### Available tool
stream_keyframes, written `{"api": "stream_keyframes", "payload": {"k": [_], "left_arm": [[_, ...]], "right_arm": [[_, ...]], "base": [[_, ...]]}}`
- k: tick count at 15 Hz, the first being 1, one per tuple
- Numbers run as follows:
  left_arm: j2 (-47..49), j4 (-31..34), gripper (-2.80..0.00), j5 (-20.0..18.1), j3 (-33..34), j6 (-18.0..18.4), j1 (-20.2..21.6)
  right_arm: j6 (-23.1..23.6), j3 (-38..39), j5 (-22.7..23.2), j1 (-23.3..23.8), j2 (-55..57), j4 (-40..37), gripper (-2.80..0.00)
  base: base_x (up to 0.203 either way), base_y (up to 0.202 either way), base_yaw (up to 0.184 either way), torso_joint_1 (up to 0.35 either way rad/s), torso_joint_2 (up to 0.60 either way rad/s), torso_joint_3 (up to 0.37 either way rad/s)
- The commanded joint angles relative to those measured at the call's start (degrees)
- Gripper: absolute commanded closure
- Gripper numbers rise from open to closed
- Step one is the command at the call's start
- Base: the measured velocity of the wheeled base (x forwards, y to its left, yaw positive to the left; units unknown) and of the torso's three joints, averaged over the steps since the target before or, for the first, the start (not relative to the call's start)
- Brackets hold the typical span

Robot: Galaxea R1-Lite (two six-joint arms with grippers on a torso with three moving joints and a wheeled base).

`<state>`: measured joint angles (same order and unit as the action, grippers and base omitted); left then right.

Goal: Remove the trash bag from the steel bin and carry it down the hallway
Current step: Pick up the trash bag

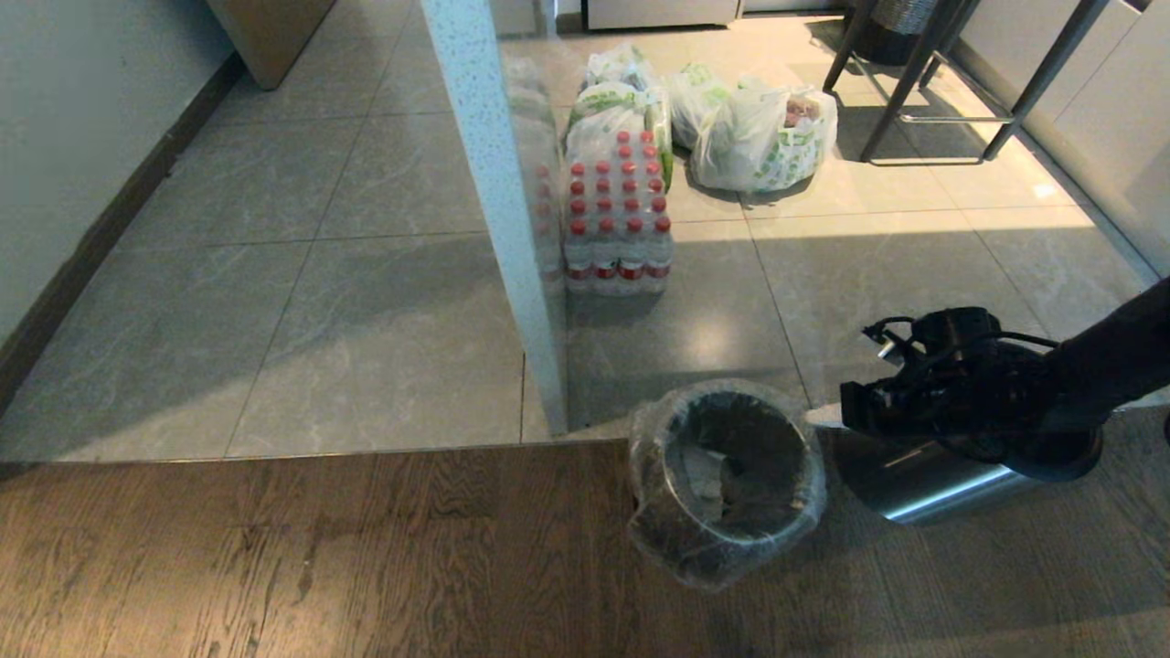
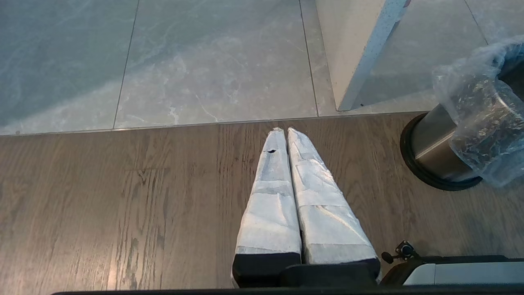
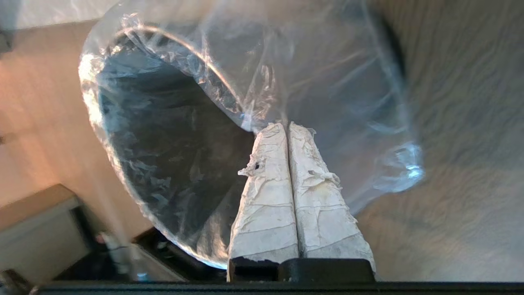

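right gripper point(image 3: 286, 127) has its fingers pressed together, pinching the trash bag point(image 3: 327, 94) film at the rim of the steel bin point(image 2: 434, 147). bag's still lining the bin. left gripper point(image 2: 285, 130) hangs closed beside the bin, touching nothing.

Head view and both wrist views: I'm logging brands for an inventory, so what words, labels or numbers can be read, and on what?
None can be read.
White grocery bags: green print, too blurred to read.
Pack of water bottles: red labels, too small to read.
Trash bag, steel bin: no text shows.
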<state>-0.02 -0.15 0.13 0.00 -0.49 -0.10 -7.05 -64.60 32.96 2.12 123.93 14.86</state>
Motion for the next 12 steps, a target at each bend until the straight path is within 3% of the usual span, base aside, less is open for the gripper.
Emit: {"api": "stream_keyframes", "payload": {"k": [1,6,12], "left_arm": [[0.02,-0.03,0.00,0.04,0.09,-0.04,0.01],[0.02,-0.03,0.00,0.04,0.09,-0.04,0.01],[0.02,-0.03,0.00,0.04,0.07,-0.04,0.01]], "right_arm": [[4.02,0.78,0.37,-0.38,-2.12,-0.85,0.00],[5.11,3.08,0.26,-1.33,-4.31,-3.88,0.00],[5.13,3.62,-0.36,-5.92,-6.01,-5.44,0.00]], "base": [[0.000,0.000,0.000,0.000,0.00,0.000],[0.000,0.000,0.000,0.000,0.00,0.000],[0.000,0.000,0.000,0.000,0.00,0.000]]}}
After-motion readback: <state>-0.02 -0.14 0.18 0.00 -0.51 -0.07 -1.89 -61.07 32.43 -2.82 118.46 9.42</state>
